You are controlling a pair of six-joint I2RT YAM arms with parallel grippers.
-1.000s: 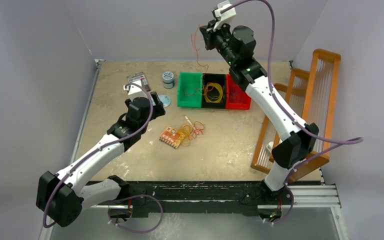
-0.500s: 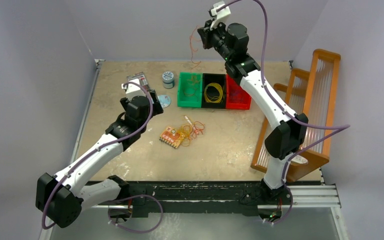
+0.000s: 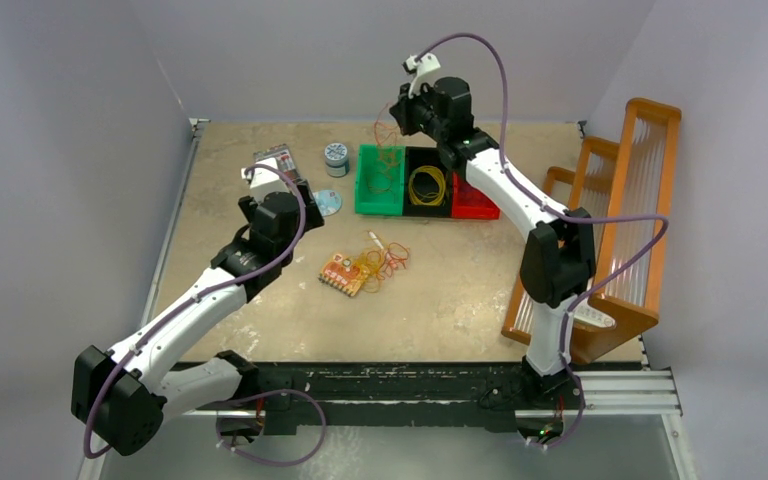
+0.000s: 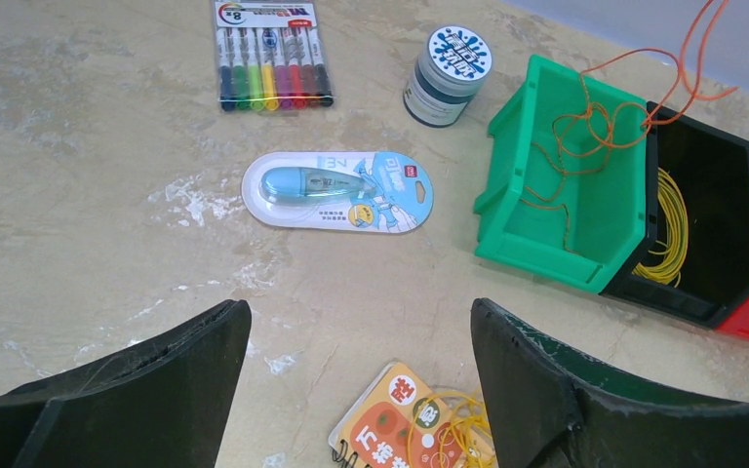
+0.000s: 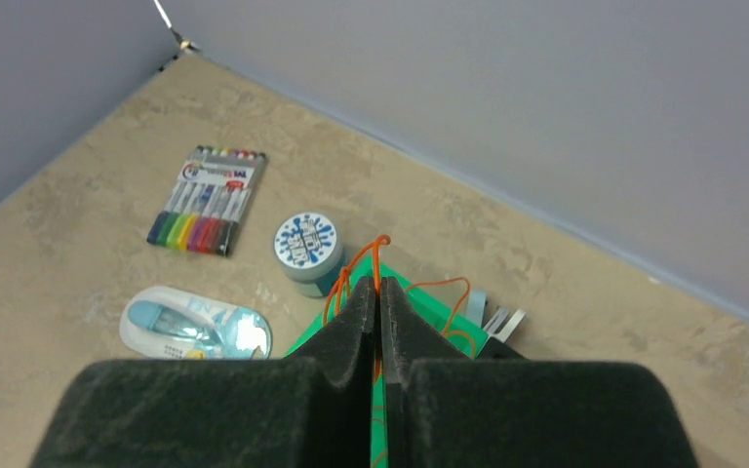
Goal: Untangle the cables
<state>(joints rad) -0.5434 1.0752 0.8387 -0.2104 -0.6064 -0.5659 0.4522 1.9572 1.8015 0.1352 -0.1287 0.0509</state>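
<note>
Overhead, the right gripper [image 5: 378, 292] hangs above the row of bins at 12 o'clock on the surface [image 3: 440, 300]. Its jaws are pressed together on a thin orange cable [image 5: 380, 241] whose loose loops trail down into the green bin [image 4: 507, 190]. Next to it, the black bin [image 4: 731, 185] holds a coil of yellow cable [image 4: 676, 229], with a red bin [image 3: 472, 205] on its other side. A tangle of cables [image 3: 385, 258], yellow and orange-red, lies near the middle of the surface, touching a small orange spiral notebook [image 3: 341, 272]. The left gripper [image 4: 359, 327] hovers above the surface at about 10 o'clock of that tangle, jaws wide apart and holding nothing. A pack of markers [image 4: 268, 54], a small jar [image 4: 449, 63] and a correction-tape pack [image 4: 336, 190] lie toward 11 o'clock. A wooden rack [image 3: 640, 190] stands at 3 o'clock.
</note>
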